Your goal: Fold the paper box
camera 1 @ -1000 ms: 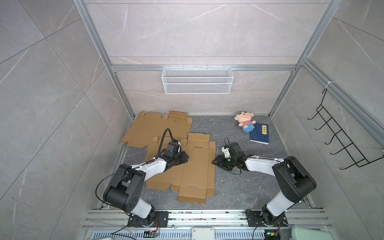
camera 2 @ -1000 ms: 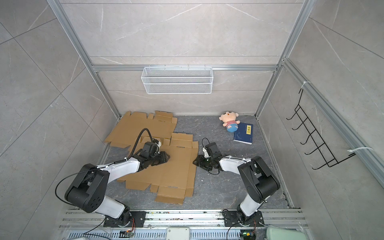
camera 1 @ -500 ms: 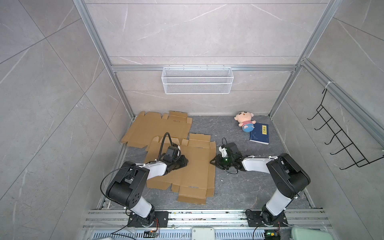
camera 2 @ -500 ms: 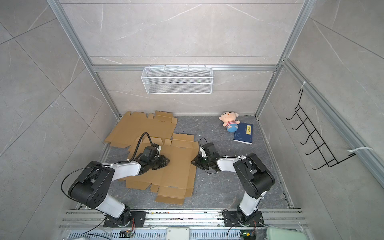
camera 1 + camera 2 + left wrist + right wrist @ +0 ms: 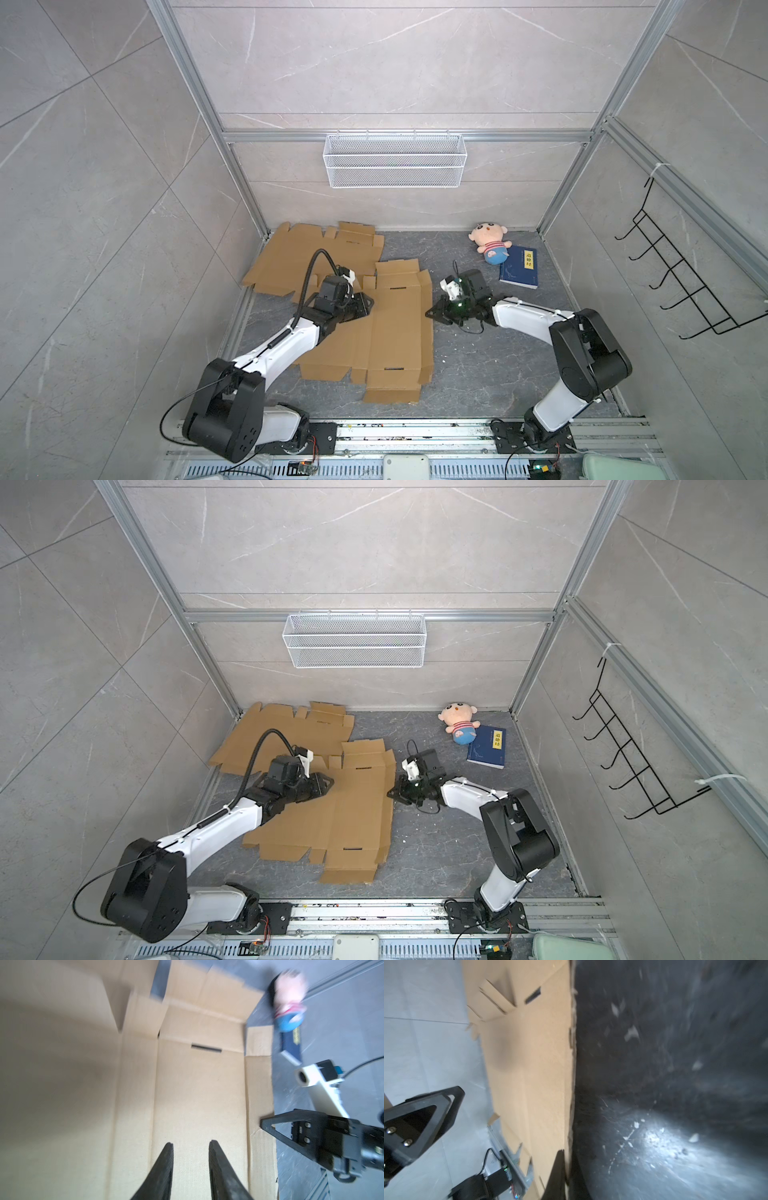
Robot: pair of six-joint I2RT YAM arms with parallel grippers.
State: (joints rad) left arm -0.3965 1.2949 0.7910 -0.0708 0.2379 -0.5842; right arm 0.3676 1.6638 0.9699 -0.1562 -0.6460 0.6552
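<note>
Nudged the right pincer [image 5: 429, 314] slightly up and forward since the earlier frame and clenched it, seemingly pinching the right-hand edge of the paper box [image 5: 399, 328], a flat, matte brown corrugated blank scored with creases, slots and tabs, lying centre-frame on the speckled grey counter [image 5: 478, 374]. Kept the left pincer [image 5: 369, 304] released and empty, low over the blank's left panels. Judged best to lift that thin edge slowly along its crease while pressing the neighbouring panel flat, avoiding tearing or dragging the stiff yet bendable sheet.
</note>
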